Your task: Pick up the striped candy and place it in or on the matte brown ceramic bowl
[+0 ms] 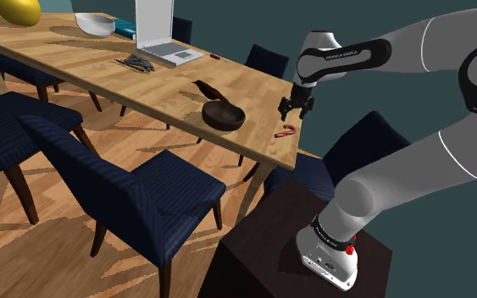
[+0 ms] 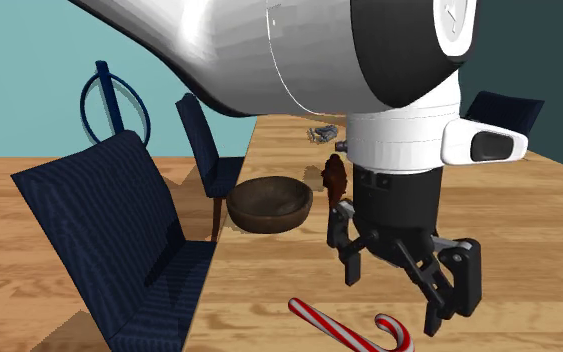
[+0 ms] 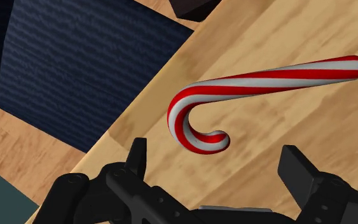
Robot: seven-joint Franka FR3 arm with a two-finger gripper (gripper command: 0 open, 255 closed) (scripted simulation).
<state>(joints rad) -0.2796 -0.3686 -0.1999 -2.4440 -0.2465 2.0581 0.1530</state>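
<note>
Black fingers [image 3: 139,153] spread wide, clasping nothing. Gripper [image 3: 217,156] poised above the pale wooden table [image 3: 285,140], clear of its surface in the second exterior view [image 2: 401,292] and at the end of the white arm in the shoulder view [image 1: 296,110].

Striped candy [image 3: 266,79] flat on the table just ahead of the fingertips, untouched. Hook end nearest the gripper and roughly midway between the two fingers, straight shaft running away at a slant. In the second exterior view, candy [image 2: 329,325] below the gripper and slightly toward that view's left. In the shoulder view, candy [image 1: 285,131] near the table corner closest to the dark stand [image 1: 262,245].

Cane shape, glossy, red and white bands spiralling along its whole length. Curve of the hook close to the table's edge.

Brown bowl [image 2: 269,203] well apart from the candy, farther along the same table, upright [image 1: 224,117]. Navy upholstered chair [image 3: 75,63] beside the table edge beyond the hook. Open laptop [image 1: 164,42] toward the table's far end.
</note>
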